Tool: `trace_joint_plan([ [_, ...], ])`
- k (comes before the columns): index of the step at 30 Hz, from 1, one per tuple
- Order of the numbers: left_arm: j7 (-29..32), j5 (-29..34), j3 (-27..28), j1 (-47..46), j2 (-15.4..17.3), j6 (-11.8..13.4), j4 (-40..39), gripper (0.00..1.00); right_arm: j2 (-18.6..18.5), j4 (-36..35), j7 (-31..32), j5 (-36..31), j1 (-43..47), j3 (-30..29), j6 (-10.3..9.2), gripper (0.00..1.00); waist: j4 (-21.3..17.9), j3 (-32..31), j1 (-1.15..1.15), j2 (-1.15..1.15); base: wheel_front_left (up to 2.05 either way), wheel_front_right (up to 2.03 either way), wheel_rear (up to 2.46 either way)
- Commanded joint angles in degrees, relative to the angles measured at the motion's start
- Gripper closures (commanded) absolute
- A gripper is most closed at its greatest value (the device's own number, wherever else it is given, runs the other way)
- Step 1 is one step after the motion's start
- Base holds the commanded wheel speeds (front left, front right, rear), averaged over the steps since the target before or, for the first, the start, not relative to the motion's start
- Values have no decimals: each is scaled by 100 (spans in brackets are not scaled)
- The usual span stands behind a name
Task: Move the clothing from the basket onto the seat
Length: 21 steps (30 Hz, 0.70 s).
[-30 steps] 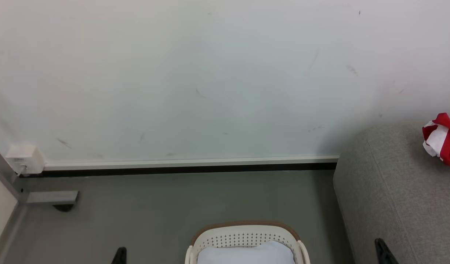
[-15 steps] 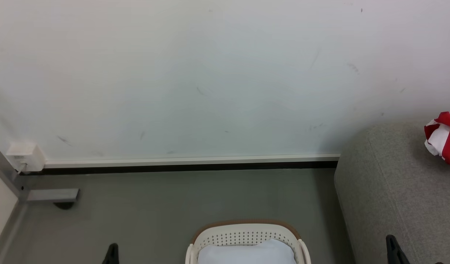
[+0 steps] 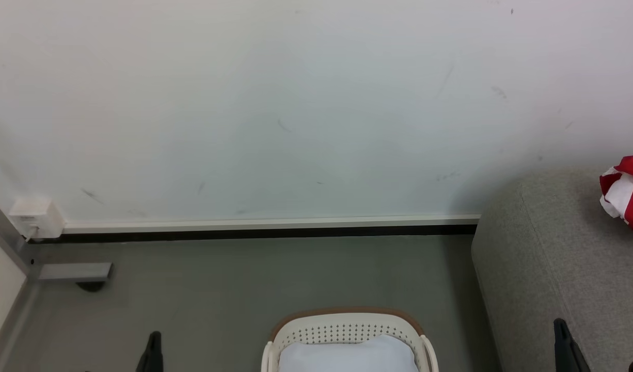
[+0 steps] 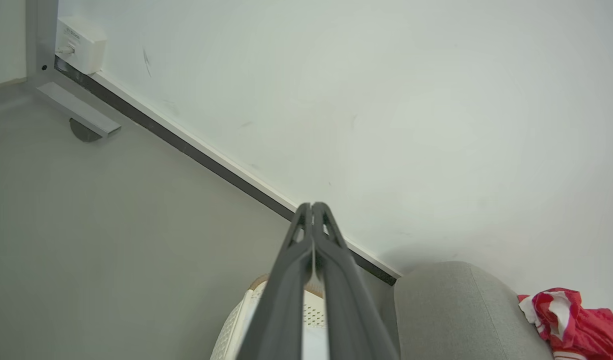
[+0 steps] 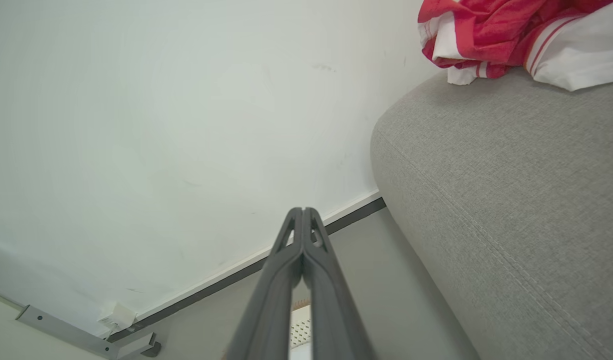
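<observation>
- Clothing, soft red and white sportswear with thin stripe trim point(image 5: 486, 30), is lying crumpled on top of the large light grey woven-fabric sofa seat point(image 5: 511, 200), close to the white wall point(image 3: 296, 103) and well apart from the basket.
- Oval cream-white perforated plastic laundry basket with a brown rim point(image 3: 347, 319) is standing on the grey floor point(image 3: 218, 284), near the seat's rounded end and clear of the wall; its far part is showing at the bottom edge of the head view.
- Plain pale white pad point(image 3: 347, 356) is lying inside the basket, covering the visible part of its interior.
- Left gripper point(image 4: 312, 206) is pressing its two long dark fingers together tip to tip, with nothing between them. It is hanging over the floor to the left of the basket and touching neither.
- Right gripper point(image 5: 302, 210) is showing its jaws closed on each other as well, gripping nothing. It is hanging at the seat's near side, well short of the clothing.
- Small white wall box with a cable point(image 3: 35, 219) is sitting low at the wall's left end, just above a grey metal floor bar point(image 3: 74, 271).
</observation>
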Motion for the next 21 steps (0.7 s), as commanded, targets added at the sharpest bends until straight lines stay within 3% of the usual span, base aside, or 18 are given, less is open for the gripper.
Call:
trace_joint_plan([
  [1,27,-207,24,-149,36,-23,-86,100,-50,-105,22,158,-164,-26,-3,100,1,2,0,0,0,0,0],
  [21,418,-1721,132,-388,46,-95,-63,100,-61,-137,422,1671,-363,-154,-6,100,28,66,0,0,0,0,0],
])
